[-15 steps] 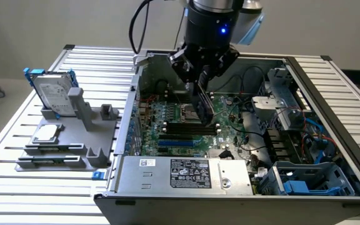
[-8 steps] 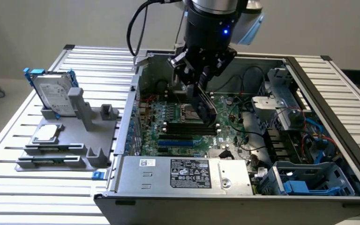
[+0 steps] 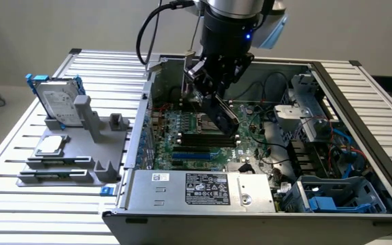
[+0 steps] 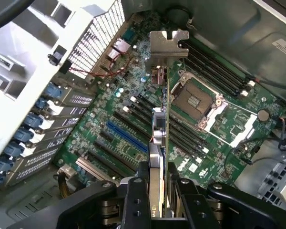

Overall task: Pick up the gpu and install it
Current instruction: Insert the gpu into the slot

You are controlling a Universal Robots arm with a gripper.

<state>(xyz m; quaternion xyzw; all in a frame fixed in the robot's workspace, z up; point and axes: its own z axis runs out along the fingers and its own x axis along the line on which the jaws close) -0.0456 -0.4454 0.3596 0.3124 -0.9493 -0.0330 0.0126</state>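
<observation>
The gpu (image 3: 221, 115) hangs upright inside the open computer case (image 3: 141, 102), a little above the motherboard (image 3: 182, 127), with my gripper (image 3: 210, 84) shut on its upper edge. In the wrist view the gpu (image 4: 159, 138) appears edge-on between the two black fingers (image 4: 186, 198) of the gripper (image 4: 159, 193). Its silver end bracket (image 4: 168, 45) points away from me over the motherboard (image 4: 109, 109). The card hovers above the black slots beside the blue slot (image 4: 126, 136). It is apart from the board.
The open CPU socket (image 4: 195, 98) and the long black memory slots (image 4: 214, 67) lie beside the card. The power supply (image 3: 203, 189) and a blue drive cage (image 3: 339, 196) fill the case front. A hard drive (image 3: 58, 102) stands on a grey fixture (image 3: 80, 153) outside the case.
</observation>
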